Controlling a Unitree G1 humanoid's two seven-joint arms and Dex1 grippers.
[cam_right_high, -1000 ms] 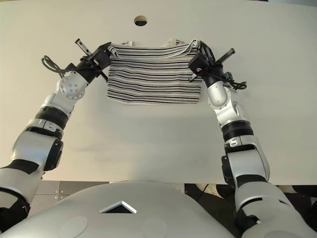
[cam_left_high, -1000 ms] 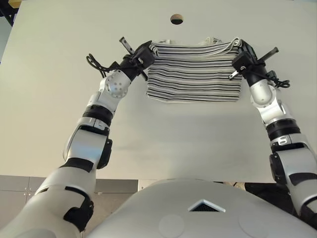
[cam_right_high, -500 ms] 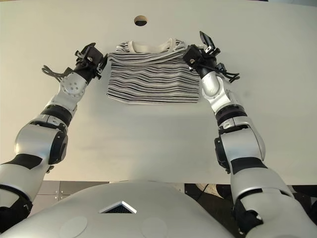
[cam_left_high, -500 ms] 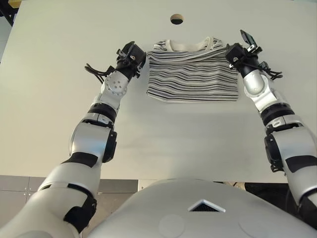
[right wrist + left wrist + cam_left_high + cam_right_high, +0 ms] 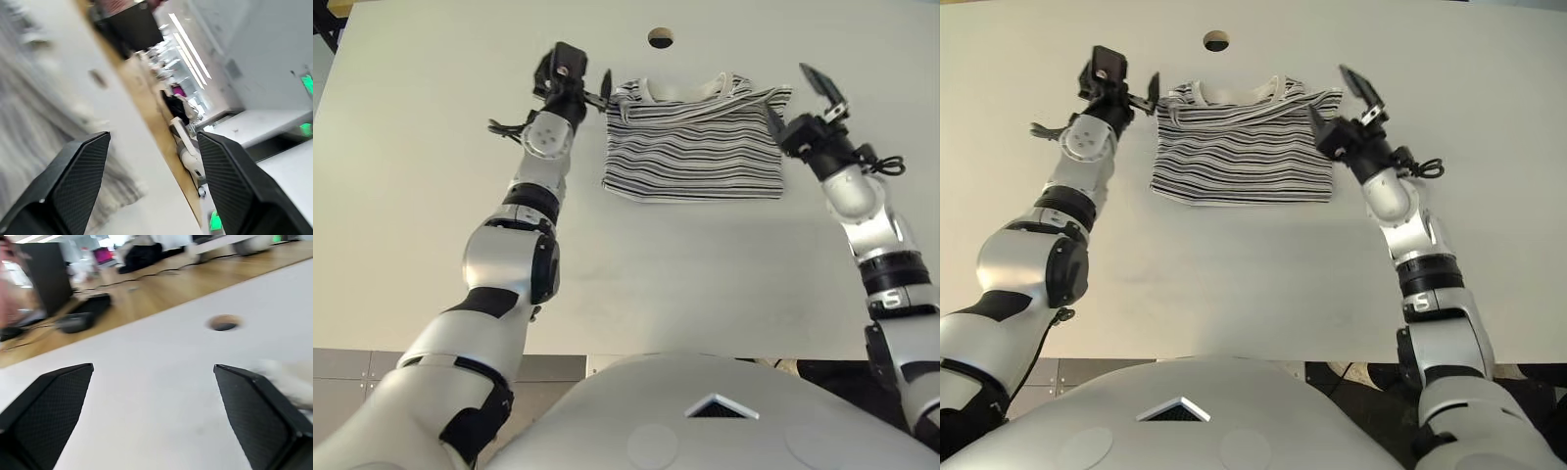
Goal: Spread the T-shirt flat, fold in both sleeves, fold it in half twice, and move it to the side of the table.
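The striped T-shirt (image 5: 695, 147) lies folded into a broad rectangle on the white table (image 5: 705, 255), white collar at its far edge. My left gripper (image 5: 587, 78) hangs open just off the shirt's far left corner, holding nothing. My right gripper (image 5: 798, 98) is open beside the far right corner, one finger over the shirt's edge. In the left wrist view the open gripper (image 5: 154, 396) frames bare table, with blurred shirt cloth (image 5: 288, 382) beside one finger. In the right wrist view the open gripper (image 5: 154, 186) points past blurred striped cloth (image 5: 29, 122).
A round cable hole (image 5: 659, 37) sits in the table just beyond the collar, also in the left wrist view as the hole (image 5: 224, 323). Bare tabletop stretches left, right and in front of the shirt. The table's near edge (image 5: 607, 354) runs close to me.
Both grippers, shut on the shirt's far corners a second ago, have laid that edge down, let go, opened, and moved outward. The collar now shows.
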